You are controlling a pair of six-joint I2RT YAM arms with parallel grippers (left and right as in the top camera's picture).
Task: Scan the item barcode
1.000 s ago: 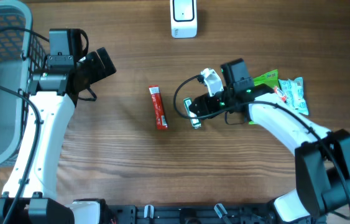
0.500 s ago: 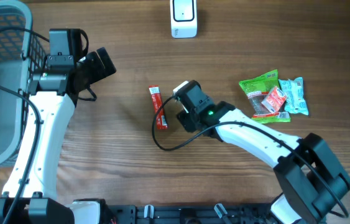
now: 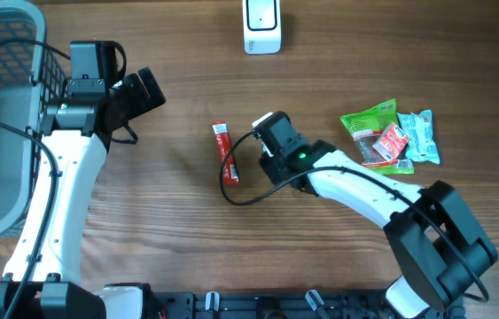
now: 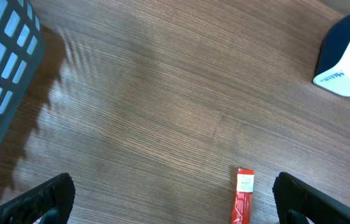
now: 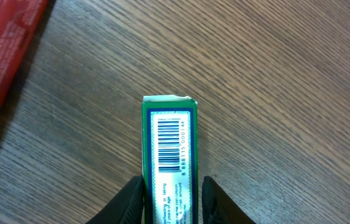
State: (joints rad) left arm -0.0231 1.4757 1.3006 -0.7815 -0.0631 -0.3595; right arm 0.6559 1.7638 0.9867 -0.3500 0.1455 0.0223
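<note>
Where the pack (image 5: 169, 155) lies in the right-wrist view, its barcode face is turned up to the camera and one green end points away from the right tool (image 5: 171, 186). The tool's black fingers (image 5: 131, 202) press against the pack's two long sides, pinching it behind the bars. Whether the pack rests on the bench (image 3: 143, 204) or is already raised cannot be told. Overhead, the arm hides it; it sits well apart from the scanner (image 3: 262, 27), on the robot's side of it.

Step in hand, as judged: secure the hold and carry the pack to the scanner. Done well, the fingers stay clear of the bars, the printed face is turned squarely toward the scanner's window, and the pack is held steady there, not swept past.

Writing: black bars on a white panel with a row of digits alongside, and fine print below in which "years of age" can be made out. The scanner bears a small blue mark, unreadable.

A red stick (image 3: 225, 152) lies robot-side and slightly left of the scanner. Snack packets (image 3: 389, 135) lie to its right. The left tool (image 4: 175, 196), spread wide and empty, and the basket (image 3: 5, 11) stand far to its left.
</note>
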